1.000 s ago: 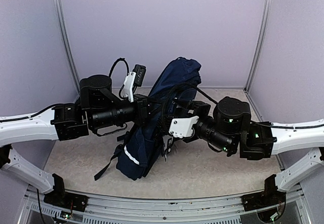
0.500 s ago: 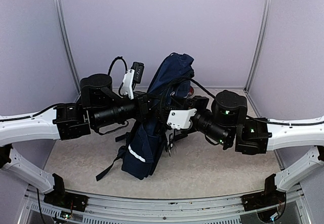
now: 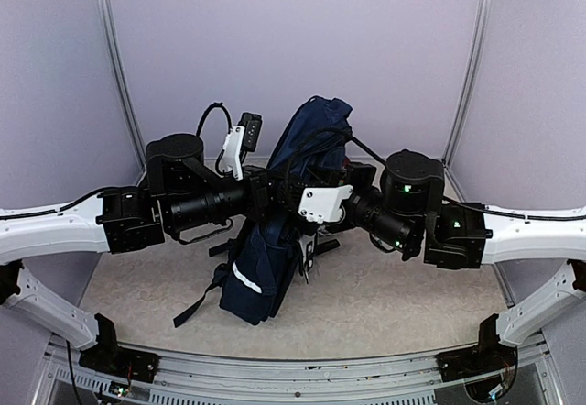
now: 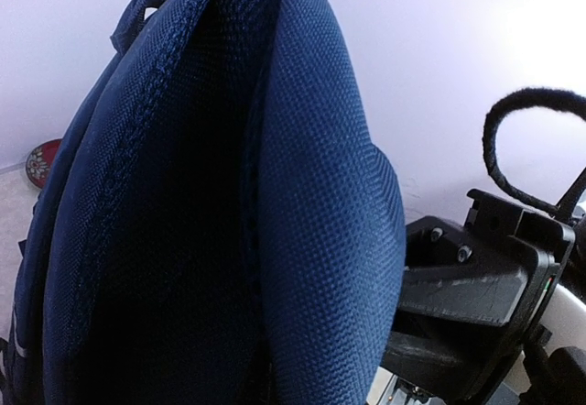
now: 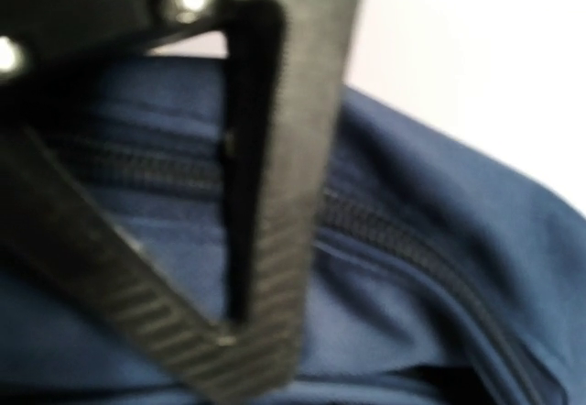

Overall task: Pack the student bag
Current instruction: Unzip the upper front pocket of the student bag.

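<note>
Left fingers [image 3: 273, 194] stay clamped on backpack [image 3: 261, 272], now hauled more upright. Right fingers [image 5: 284, 194] moved onto zipper [image 5: 412, 249]; can't tell their grip.

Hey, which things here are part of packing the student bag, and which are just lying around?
For the job:
- student bag, upright between the two arms
- left claw and right claw, both at the bag

Lying about:
- small red patterned round thing on the table near the wall; too little of it shows to say what it is
</note>
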Motion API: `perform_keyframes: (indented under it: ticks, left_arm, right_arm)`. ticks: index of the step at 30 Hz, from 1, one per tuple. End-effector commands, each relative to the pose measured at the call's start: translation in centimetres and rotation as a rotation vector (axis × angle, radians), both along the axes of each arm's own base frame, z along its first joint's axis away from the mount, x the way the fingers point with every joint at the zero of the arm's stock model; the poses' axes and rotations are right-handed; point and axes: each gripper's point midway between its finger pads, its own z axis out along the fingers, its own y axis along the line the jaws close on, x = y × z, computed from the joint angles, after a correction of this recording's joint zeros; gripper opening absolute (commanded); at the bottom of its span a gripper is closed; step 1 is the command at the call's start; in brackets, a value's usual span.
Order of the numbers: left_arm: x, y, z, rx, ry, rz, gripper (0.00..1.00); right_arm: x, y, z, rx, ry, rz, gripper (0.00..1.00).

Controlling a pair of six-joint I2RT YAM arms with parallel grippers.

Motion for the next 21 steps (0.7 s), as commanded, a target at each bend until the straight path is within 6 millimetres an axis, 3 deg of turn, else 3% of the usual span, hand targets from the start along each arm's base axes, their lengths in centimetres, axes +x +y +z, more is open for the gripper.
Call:
perform_keyframes:
  ticks: [1, 4, 9, 13, 17, 21]
  left_arm:
    - [-3.6, -1.0, 6.9, -0.181, -0.115, -0.159, 0.0]
    - [-3.5, -0.9, 6.9, -0.182, -0.116, -0.157, 0.0]
    - [-3.5, -0.8, 6.7, -0.172, -0.114, -0.154, 0.0]
    - [-3.4, -0.1, 6.1, -0.133, -0.124, -0.137, 0.0]
    - [-3.3, 1.5, 5.8, -0.093, -0.15, -0.097, 0.0]
    - [-3.6, 2.7, 5.2, -0.077, -0.161, -0.086, 0.0]
  right_arm:
    - [1.8, -1.3, 0.6, 0.007, 0.025, -0.053, 0.11]
    - [1.4, -0.6, -0.2, -0.019, 0.041, -0.014, 0.0]
    - [1.2, 0.0, 0.7, 0.024, 0.058, 0.017, 0.0]
    - [2.9, -1.5, 4.0, 0.185, 0.106, -0.023, 0.0]
    - [5.0, -4.7, 8.5, 0.427, 0.17, -0.015, 0.0]
    - [5.2, -6.8, 11.6, 0.618, 0.251, 0.098, 0.0]
